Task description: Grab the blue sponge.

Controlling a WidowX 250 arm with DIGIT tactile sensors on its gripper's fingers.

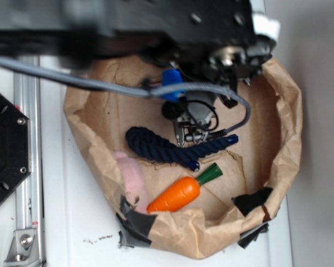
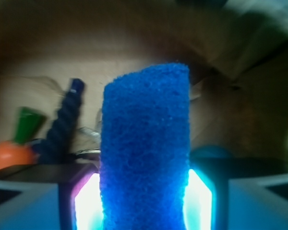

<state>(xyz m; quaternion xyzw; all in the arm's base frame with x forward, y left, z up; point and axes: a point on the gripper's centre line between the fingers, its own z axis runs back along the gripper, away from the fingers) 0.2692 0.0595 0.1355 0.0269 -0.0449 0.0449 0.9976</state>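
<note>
The blue sponge (image 2: 145,148) fills the middle of the wrist view, standing up between my two glowing pads (image 2: 89,203), which press its sides. In the exterior view the sponge (image 1: 171,84) shows as a small bright blue block under the arm, held above the back of the paper bag. My gripper (image 1: 173,94) is shut on it and is mostly hidden by the arm and cable.
A crumpled brown paper bag (image 1: 286,133) forms a walled bowl on the white table. Inside lie a dark navy rope (image 1: 167,147), an orange toy carrot (image 1: 181,192) with a green top and a pale pink object (image 1: 131,172). A grey cable (image 1: 100,83) crosses the bag.
</note>
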